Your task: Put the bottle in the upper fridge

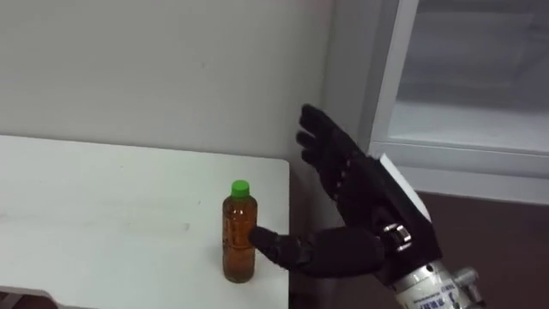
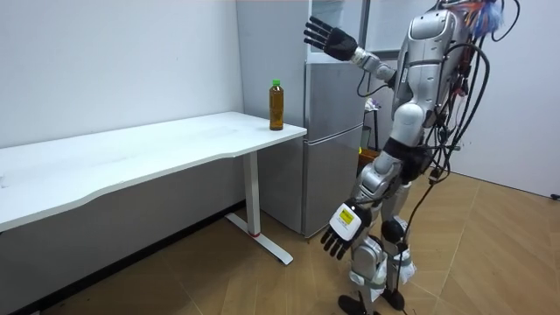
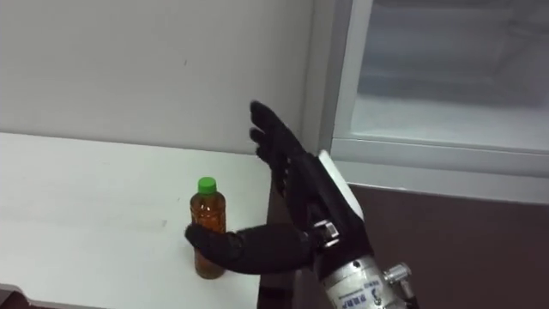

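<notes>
Wall: you have a plain white painted wall (image 1: 154,69) behind the raised right hand (image 1: 356,206) and stretching off to its left.
Table: a long white flat-topped table (image 2: 131,157) on white metal legs stands below and left of that hand, against the wall.
Floor: a light brown wood-plank floor (image 2: 219,280) lies well below the hand.
Light: even and soft.

Long white flat surface (image 1: 103,215), set along a pale wall. One green-capped clear plastic bottle of amber liquid (image 1: 238,233) stands upright near its right-end front corner.
</notes>
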### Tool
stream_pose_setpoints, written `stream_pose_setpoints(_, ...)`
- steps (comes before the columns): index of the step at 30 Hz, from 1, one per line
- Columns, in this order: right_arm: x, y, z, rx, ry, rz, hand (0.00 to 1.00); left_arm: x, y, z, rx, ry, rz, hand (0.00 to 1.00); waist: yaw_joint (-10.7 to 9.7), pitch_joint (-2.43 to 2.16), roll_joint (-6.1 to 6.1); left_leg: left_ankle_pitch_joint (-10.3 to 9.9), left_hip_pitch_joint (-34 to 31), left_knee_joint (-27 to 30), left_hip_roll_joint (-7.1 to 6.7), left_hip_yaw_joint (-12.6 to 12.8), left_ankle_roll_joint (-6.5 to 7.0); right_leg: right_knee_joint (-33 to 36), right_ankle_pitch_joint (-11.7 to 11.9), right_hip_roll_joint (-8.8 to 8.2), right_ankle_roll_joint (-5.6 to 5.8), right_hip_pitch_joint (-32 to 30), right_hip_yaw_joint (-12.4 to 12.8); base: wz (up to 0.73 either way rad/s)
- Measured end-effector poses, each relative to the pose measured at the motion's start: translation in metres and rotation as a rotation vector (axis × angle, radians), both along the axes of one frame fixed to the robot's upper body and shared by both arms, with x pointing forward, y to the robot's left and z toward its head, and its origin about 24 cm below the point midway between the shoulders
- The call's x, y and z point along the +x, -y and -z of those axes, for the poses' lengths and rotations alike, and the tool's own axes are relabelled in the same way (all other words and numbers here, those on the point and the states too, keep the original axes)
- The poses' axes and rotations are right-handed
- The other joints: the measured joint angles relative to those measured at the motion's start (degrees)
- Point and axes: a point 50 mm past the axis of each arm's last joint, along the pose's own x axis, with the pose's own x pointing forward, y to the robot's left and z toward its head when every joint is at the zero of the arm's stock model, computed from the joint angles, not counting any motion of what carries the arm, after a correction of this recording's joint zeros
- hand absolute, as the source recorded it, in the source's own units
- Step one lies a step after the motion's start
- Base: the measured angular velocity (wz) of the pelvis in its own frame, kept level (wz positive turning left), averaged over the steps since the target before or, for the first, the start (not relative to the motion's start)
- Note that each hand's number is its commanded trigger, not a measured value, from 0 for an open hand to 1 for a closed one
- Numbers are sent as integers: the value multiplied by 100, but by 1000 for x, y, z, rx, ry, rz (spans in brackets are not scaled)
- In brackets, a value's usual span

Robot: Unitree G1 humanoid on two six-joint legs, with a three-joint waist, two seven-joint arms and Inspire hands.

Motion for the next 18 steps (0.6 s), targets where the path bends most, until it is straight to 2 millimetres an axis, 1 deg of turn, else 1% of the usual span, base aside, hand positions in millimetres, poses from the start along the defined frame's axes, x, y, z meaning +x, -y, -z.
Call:
stream_pose_setpoints(3,-1,-5,0,-4,2,-42,0,0,0,0,1,-1,0,0,14,5,5,-10,-16,0,-30,-45,18,5,-13,-31,25,45,-75,12)
stream_pose_setpoints(6,-2,-9,1,-2,-4,-64,0,1,0,0,1,-2,1,0,9,12,8,-18,-15,-15,-63,-106,31,-7,-27,-45,48,60,-92,7)
stream_pose_setpoints(9,-1,-9,3,17,-24,-76,0,2,0,0,2,1,0,0,16,17,11,-28,-16,-44,-82,-110,47,-10,-38,-58,68,60,-98,1)
stream_pose_setpoints(11,-1,-9,5,19,-33,-81,0,3,0,0,3,1,-1,0,13,31,9,-29,-8,-82,-97,-110,51,-12,-46,-68,81,56,-98,0)
stream_pose_setpoints(12,0,-10,7,18,-43,-82,0,3,1,0,3,3,-3,0,16,42,12,-32,-8,-92,-102,-110,55,-22,-48,-72,86,58,-98,0)
stream_pose_setpoints(14,3,-11,14,9,-77,-84,0,4,1,0,8,3,5,0,18,46,18,-37,-8,-96,-106,-110,63,-50,-46,-74,92,75,-98,0)
stream_pose_setpoints(16,6,-13,25,1,-130,-82,0,5,2,0,9,3,9,0,30,58,34,-40,-11,-112,-107,-110,66,-81,-39,-69,99,80,-97,0)
stream_pose_setpoints(18,8,-12,28,22,-156,-69,0,4,3,0,9,1,8,0,34,71,53,-42,-12,-112,-108,-115,67,-81,-38,-70,100,79,-100,2)
